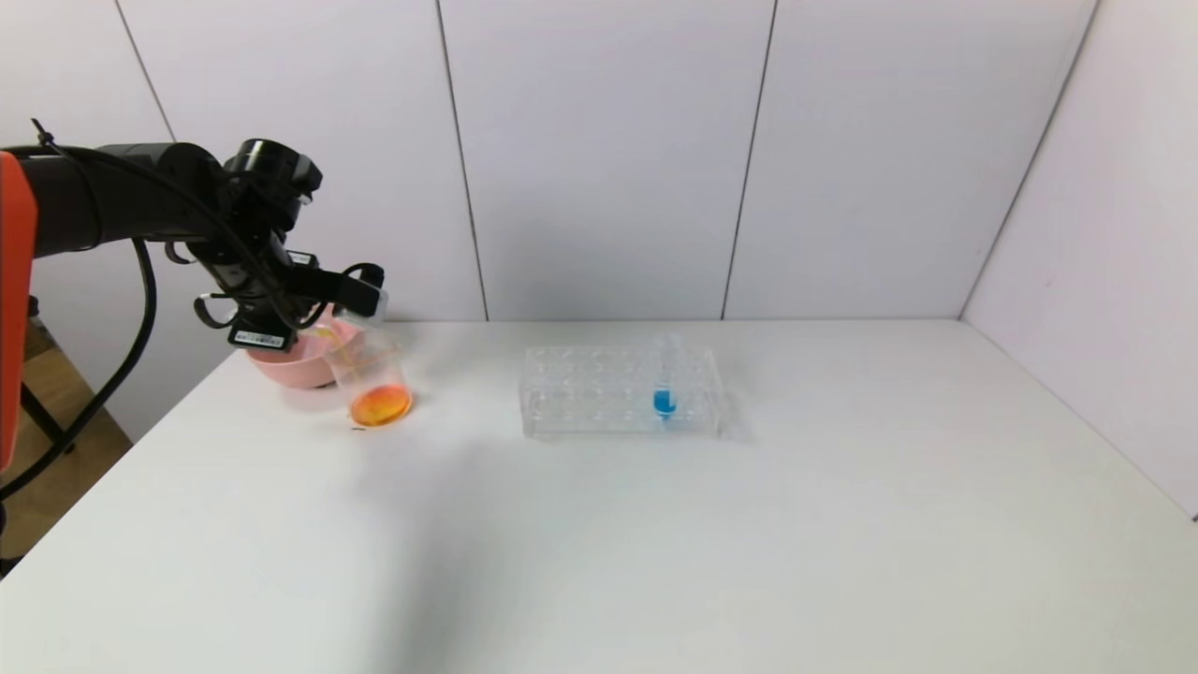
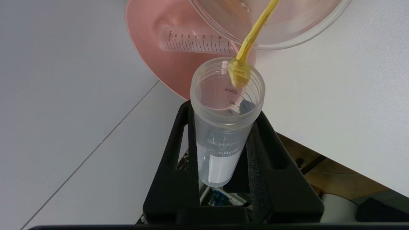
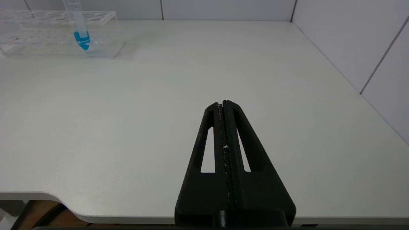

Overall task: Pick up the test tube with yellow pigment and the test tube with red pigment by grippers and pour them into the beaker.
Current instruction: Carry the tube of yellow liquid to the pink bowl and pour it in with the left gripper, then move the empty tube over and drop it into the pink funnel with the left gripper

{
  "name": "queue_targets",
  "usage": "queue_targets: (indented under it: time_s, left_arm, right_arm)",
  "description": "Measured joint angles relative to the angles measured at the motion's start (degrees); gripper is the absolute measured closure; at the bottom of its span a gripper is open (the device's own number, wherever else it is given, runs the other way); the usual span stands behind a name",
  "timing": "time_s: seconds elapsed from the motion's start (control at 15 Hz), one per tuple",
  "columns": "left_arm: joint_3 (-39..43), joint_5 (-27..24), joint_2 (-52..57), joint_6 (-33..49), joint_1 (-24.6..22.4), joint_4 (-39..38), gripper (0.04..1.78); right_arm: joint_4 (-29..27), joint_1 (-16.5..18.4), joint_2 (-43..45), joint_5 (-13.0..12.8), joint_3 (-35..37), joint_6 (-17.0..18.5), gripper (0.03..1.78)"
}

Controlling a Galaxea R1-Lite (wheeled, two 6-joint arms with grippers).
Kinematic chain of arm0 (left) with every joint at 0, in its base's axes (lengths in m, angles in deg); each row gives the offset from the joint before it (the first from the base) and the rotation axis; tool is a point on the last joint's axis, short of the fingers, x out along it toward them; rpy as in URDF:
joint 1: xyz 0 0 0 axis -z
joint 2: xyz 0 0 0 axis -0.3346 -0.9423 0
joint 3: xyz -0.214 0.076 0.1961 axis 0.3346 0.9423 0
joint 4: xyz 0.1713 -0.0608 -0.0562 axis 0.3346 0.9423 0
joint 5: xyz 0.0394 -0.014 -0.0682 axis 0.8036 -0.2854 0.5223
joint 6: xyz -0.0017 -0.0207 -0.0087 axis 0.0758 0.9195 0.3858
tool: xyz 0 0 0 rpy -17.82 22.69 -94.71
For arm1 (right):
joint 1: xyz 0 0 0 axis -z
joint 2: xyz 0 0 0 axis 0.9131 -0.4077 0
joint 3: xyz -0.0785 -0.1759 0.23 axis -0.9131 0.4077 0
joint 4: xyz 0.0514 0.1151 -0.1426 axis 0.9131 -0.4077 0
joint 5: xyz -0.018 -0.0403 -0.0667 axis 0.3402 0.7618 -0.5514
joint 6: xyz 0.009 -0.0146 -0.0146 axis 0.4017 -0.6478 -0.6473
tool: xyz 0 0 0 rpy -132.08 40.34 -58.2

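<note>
head view: white table [image 1: 655,524], grey panelled walls; left gripper [image 1: 360,290] clamps yellow tube [image 2: 223,127].

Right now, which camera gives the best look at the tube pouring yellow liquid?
The left wrist view: the test tube with yellow pigment fills the middle, clamped in the left gripper, yellow streaming from its mouth into the beaker. The head view shows it small, partly hidden behind the gripper. The right wrist view misses it.

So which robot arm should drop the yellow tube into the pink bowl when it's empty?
Probably the left. Its gripper already holds the yellow tube tipped over the beaker, right beside the pink bowl. The right gripper is shut and empty, low at the table's near edge, far from the bowl.
</note>
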Motion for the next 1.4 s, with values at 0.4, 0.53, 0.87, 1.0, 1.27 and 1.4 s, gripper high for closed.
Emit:
queue_targets:
  time_s: [0.4, 0.53, 0.87, 1.0, 1.27, 1.4]
  left_arm:
    - [0.02, 2.01, -0.11, 0.00, 0.68, -0.07, 1.37]
    - [0.02, 2.01, -0.09, 0.00, 0.74, -0.10, 1.37]
    - [0.02, 1.88, -0.02, 0.37, 0.85, -0.18, 1.37]
    - [0.02, 1.52, 0.22, 1.80, 0.85, -0.32, 1.37]
    - [0.05, 0.09, 1.33, 9.05, 0.88, -0.35, 1.37]
    - [0.05, -0.90, 1.74, 14.53, 0.88, -0.90, 1.37]
  right_arm:
    - [0.00, 0.00, 0.00, 0.00, 0.00, -0.02, 1.70]
    - [0.00, 0.00, 0.00, 0.02, 0.00, 0.00, 1.70]
    - [0.00, 0.02, 0.00, 0.02, 0.00, -0.02, 1.70]
    - [0.00, 0.00, 0.00, 0.00, 0.00, -0.02, 1.70]
    - [0.00, 0.02, 0.00, 0.02, 0.00, 0.00, 1.70]
    - [0.00, 0.00, 0.00, 0.00, 0.00, 0.00, 1.70]
